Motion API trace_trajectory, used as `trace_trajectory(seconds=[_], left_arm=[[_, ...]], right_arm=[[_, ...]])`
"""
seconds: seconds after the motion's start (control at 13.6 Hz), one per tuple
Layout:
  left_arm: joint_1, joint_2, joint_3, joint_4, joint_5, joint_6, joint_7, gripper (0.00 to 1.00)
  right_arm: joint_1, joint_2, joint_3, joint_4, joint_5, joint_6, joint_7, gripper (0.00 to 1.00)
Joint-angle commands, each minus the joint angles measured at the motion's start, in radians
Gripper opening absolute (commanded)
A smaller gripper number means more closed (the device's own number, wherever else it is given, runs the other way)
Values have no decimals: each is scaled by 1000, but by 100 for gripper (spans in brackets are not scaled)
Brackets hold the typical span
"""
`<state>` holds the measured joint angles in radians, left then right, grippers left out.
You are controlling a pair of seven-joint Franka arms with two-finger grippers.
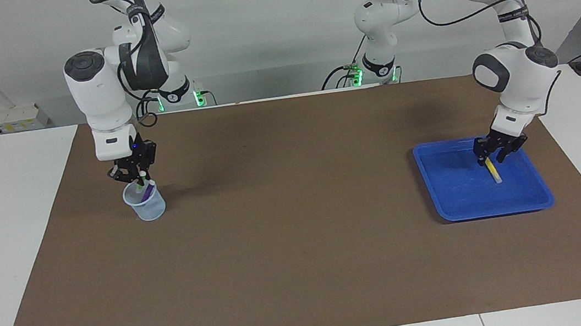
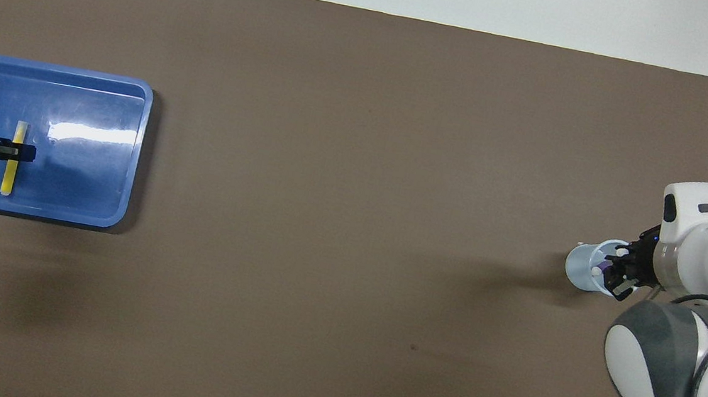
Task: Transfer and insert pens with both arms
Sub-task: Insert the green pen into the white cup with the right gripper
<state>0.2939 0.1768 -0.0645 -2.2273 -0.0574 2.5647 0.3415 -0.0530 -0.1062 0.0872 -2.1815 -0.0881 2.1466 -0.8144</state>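
Straddling the yellow pen (image 1: 493,169) in the blue tray (image 1: 456,203), left jaws (image 1: 494,158) parted; right jaws (image 1: 140,177) gripping the green pen (image 1: 142,179).

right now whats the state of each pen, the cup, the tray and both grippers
yellow marker pen: lying flat in the tray, left gripper astride it
purple marker pen: leaning inside the cup
bright green marker pen: upright in the cup, pinched by the right gripper
clear plastic cup: upright on the mat
blue plastic tray: flat on the mat
left gripper: open
right gripper: shut on the green pen
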Motion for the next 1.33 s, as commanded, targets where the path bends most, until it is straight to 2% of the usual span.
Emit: trace_trajectory(seconds=[0.0,0.15,0.22,0.29,0.37,0.44,0.52,0.59,0.66,0.74,0.88,1.25], left_arm=[[11,38,-5,24,21,37,19,61],[22,53,-5,28,22,48,24,61],[24,55,-5,28,22,52,25,61],[24,55,-5,28,22,52,30,61],[25,55,-3,28,22,51,43,61],[28,55,-3,28,22,49,51,60],[39,55,-5,28,22,49,60,58],[39,55,-5,26,22,49,62,54],[39,56,-5,25,22,49,62,44],[41,58,-5,20,22,51,62,27],[44,63,-5,12,22,52,62,2],[42,63,-5,15,21,39,50,0]], right_arm=[[-19,-35,9,-49,48,26,-22,20],[-21,-35,8,-52,73,26,-22,20],[-21,-35,8,-52,74,26,-19,28],[-28,-35,8,-52,74,27,-19,55],[-33,-35,8,-52,74,27,-19,63],[-34,-35,8,-52,74,27,-19,75],[-34,-35,8,-50,74,27,-20,84],[-34,-33,9,-44,74,24,-22,91],[-30,-30,9,-38,79,15,-22,99],[-24,-29,9,-32,115,10,-20,100],[-18,-27,9,-26,207,7,-16,100],[33,-26,19,20,237,-40,196,100]])
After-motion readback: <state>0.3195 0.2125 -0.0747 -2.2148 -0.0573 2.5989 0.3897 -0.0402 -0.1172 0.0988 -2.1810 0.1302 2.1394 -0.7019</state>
